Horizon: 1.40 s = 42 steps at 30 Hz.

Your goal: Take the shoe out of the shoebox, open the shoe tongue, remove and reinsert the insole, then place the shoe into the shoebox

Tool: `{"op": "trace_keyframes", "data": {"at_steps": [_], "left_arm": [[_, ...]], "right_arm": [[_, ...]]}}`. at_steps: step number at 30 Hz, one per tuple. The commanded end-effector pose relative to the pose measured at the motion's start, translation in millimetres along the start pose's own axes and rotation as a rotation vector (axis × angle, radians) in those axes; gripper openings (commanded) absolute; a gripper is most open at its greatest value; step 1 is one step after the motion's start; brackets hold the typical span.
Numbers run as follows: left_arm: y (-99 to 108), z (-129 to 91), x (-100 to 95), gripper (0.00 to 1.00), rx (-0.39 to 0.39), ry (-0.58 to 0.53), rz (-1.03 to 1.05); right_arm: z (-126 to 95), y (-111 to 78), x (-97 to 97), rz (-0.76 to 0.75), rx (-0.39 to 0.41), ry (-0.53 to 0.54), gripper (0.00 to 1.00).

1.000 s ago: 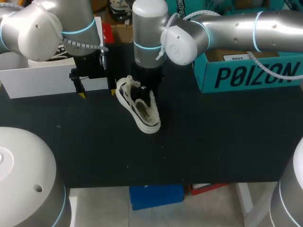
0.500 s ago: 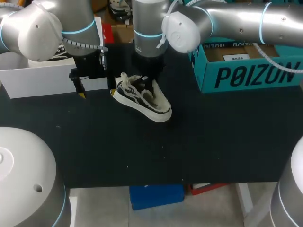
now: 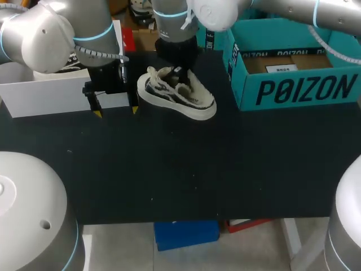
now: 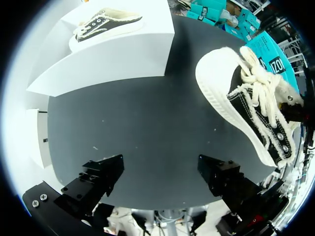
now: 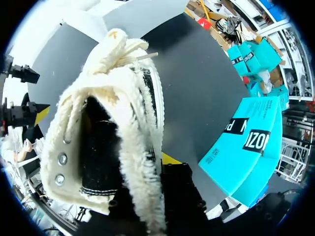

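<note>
One shoe (image 3: 175, 95), black canvas with a cream rubber sole, thick cream laces and a frayed cream collar, hangs from my right claw (image 3: 177, 69), which comes down on it from above. It sits over the far middle of the black desk (image 3: 197, 169), between the teal shoebox (image 3: 293, 87) and the white box (image 3: 45, 93), toe toward my left arm.

From the head view I cannot see the fingers themselves. The right wrist view settles it: the claw (image 5: 142, 164) is clenched on the shoe's side wall, one finger inside the opening, the yellow-tipped one outside.

The left wrist view shows the ribbed sole edge and metal eyelets, plus a second shoe (image 4: 106, 27) lying in the white box.

My left claw (image 3: 115, 112) hangs beside the toe, fingers spread, nothing between them.
</note>
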<state>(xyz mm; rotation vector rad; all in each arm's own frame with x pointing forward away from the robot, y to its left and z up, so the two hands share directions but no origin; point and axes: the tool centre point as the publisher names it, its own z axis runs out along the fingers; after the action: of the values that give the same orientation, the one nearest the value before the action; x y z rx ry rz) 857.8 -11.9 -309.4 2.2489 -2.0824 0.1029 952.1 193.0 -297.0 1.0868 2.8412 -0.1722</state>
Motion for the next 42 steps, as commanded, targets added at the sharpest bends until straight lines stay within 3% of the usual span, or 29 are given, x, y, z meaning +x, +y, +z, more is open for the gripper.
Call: {"op": "trace_keyframes", "data": {"at_steps": [1,7,11,16,18,42], "left_arm": [[0.2,0.4,-0.7,1.00,0.001,0.003,0.001],[0.2,0.4,-0.7,1.00,0.001,0.003,0.001],[0.2,0.4,-0.7,1.00,0.001,0.003,0.001],[0.2,0.4,-0.7,1.00,0.001,0.003,0.001],[0.2,0.4,-0.7,1.00,0.001,0.003,0.001],[0.2,0.4,-0.7,1.00,0.001,0.003,0.001]], "right_arm": [[-54.8,-2.1,-18.4,-0.099,-0.013,-0.026,0.00],[-101.9,4.9,-43.9,-0.384,-0.060,-0.071,0.00],[-119.5,9.2,-56.9,-0.557,-0.053,-0.065,0.00],[-136.4,13.6,-86.5,-0.709,-0.027,-0.034,0.00],[-141.6,15.3,-98.3,-0.699,-0.038,-0.014,0.00],[-141.6,15.3,-98.3,-0.699,-0.038,-0.014,0.00]]}}
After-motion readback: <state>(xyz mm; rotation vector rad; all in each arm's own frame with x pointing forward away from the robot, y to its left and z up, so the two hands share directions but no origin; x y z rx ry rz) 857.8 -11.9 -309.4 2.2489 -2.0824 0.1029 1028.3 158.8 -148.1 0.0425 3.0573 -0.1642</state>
